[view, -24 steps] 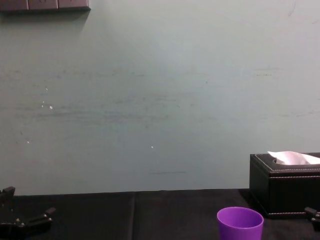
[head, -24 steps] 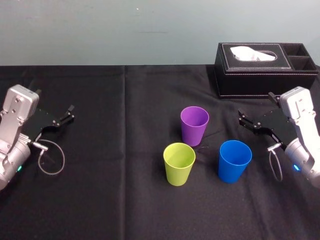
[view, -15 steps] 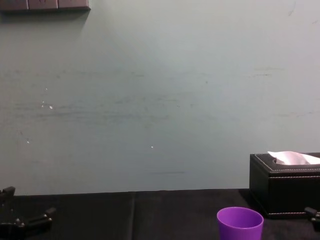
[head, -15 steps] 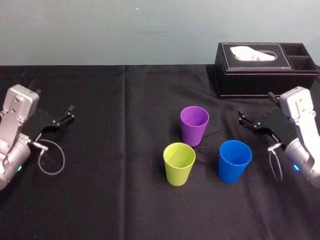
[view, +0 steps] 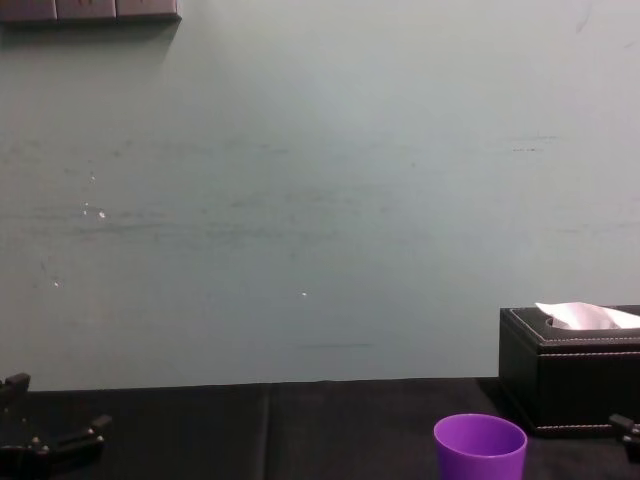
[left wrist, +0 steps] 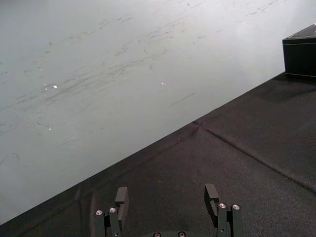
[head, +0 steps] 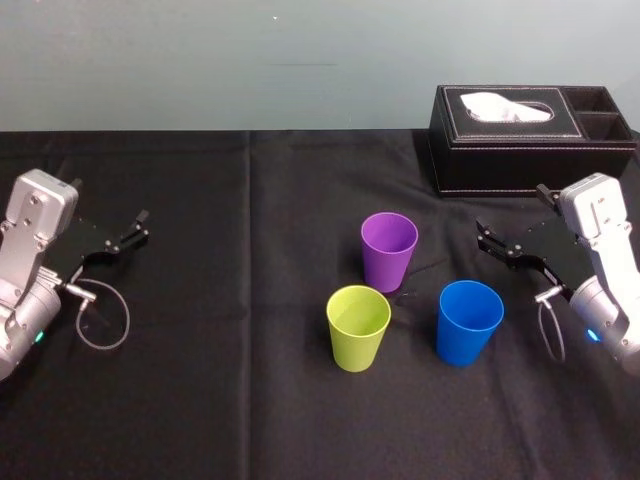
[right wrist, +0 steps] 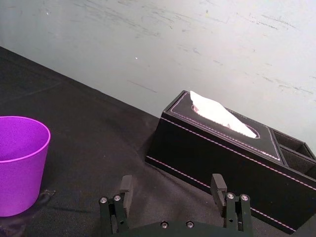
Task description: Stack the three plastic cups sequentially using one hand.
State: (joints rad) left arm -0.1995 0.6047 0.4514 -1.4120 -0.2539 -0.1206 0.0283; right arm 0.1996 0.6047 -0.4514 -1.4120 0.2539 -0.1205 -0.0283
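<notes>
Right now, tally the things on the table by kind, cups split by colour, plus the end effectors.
purple cup: 1
yellow-green cup: 1
blue cup: 1
tissue box: 1
end effectors: 2, the left end effector and the right end effector, both open, one at each side
Total: 6

Left claw (head: 143,226), right claw (head: 481,236): both splayed.

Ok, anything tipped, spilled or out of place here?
Nothing stands out. The purple cup, yellow-green cup and blue cup each stand upright and unstacked. The left gripper and right gripper rest open at either side, holding nothing. The tissue box sits square at the back right.
</notes>
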